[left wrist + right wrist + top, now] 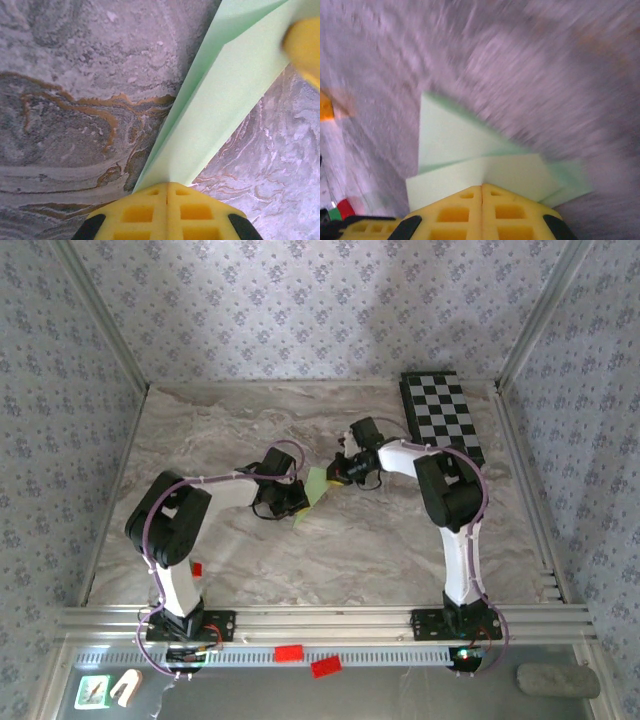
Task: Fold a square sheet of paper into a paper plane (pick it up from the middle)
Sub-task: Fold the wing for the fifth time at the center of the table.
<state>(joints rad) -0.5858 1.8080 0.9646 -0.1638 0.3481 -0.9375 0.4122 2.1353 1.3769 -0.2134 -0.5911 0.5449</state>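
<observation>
Top cam: both arms reach in twd the middle of the marble table (200,440). The folded paper (316,487), light green, sits btwn the two wrists. L gripper (297,503) is at its near-left end and R gripper (336,472) at its far-right end. Too small from up here to read the jaws. A b/w checkered board (442,416) lies flat at the far-right corner, well apart from the paper. Two red tags (288,652) sit on the rail in front of the arm bases.

L wrist cam: L gripper (167,186) has its yellow fingers pressed tight together, pinching the narrow end of the folded paper (220,95). The paper runs away up-right as a long strip w/ a crease along it, marble underneath. A blurry yellow finger (305,42) shows at the paper's far end, top-right corner.

R wrist cam: pic is motion-blurred. R gripper (481,188) is clamped too, fingers meeting w/ no gap, nipping the edge of the folded paper (455,140). Layered flaps fan out from the pinch, one pointed flap sticking up-left. Can't tell whether the paper clears the table.
</observation>
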